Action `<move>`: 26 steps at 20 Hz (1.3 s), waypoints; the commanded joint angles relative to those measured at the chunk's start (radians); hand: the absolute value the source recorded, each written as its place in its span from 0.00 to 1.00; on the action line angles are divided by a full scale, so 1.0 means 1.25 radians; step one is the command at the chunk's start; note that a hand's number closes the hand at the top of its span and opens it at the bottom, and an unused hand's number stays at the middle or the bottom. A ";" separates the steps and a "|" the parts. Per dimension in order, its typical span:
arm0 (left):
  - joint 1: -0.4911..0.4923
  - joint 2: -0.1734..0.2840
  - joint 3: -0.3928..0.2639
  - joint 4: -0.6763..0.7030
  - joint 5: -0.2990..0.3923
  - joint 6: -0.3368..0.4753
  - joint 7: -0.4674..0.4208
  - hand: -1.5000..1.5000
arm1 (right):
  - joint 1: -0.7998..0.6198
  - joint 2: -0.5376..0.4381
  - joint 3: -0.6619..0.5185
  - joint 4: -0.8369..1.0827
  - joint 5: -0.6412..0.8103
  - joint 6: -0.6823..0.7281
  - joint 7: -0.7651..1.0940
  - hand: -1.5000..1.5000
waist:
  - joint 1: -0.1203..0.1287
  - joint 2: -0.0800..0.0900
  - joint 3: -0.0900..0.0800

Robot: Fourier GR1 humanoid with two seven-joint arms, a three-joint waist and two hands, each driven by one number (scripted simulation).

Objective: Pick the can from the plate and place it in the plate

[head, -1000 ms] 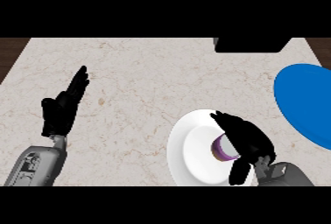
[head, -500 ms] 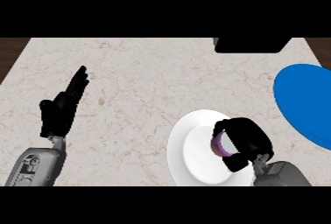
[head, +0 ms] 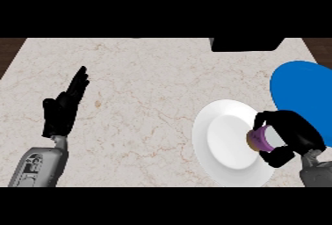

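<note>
A small purple can with a pale grey top lies at the right side of the white plate. My right hand is curled round the can from the right, hiding part of its body. I cannot tell whether the can still rests on the plate or is held just above it. A blue plate lies at the right edge, just behind my right hand. My left hand rests open at the left, fingers pointing up, far from both plates.
A black block sits at the counter's far edge, behind the plates. The marble counter stretches between my two hands.
My right hand has shifted to the right and curled further round the can, which has moved with it toward the white plate's right rim. The left hand has stayed still.
</note>
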 commanded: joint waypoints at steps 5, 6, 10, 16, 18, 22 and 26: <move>0.024 0.004 0.018 -0.006 0.004 0.011 -0.007 0.50 | 0.026 -0.265 -0.301 0.170 -0.113 -0.055 -0.272 1.00 | -0.039 0.004 0.011; 0.023 0.011 0.025 -0.008 0.009 0.008 -0.001 0.50 | 0.020 -0.277 -0.337 0.190 -0.130 -0.083 -0.316 1.00 | -0.034 0.002 0.012; 0.025 0.017 0.035 -0.002 0.019 -0.002 -0.008 0.50 | -0.003 -0.310 -0.462 0.268 -0.223 -0.135 -0.488 1.00 | -0.030 0.002 0.012; 0.024 -0.011 -0.002 -0.006 -0.003 0.007 -0.020 0.50 | -0.037 -0.392 -0.581 0.432 -0.347 -0.071 -0.770 1.00 | 0.003 0.010 0.010; -0.003 0.006 0.006 -0.017 0.009 -0.011 0.001 0.50 | -0.029 -0.412 -0.598 0.501 -0.365 -0.044 -0.877 1.00 | 0.015 0.010 0.009; 0.012 0.014 0.009 -0.008 0.025 -0.041 -0.014 0.50 | -0.054 -0.461 -0.572 0.656 -0.358 0.032 -0.993 1.00 | 0.050 0.013 0.004; -0.017 -0.022 -0.027 -0.007 -0.001 -0.021 0.001 0.50 | -0.131 -0.480 -0.504 0.728 -0.334 0.050 -0.994 1.00 | 0.065 0.014 0.003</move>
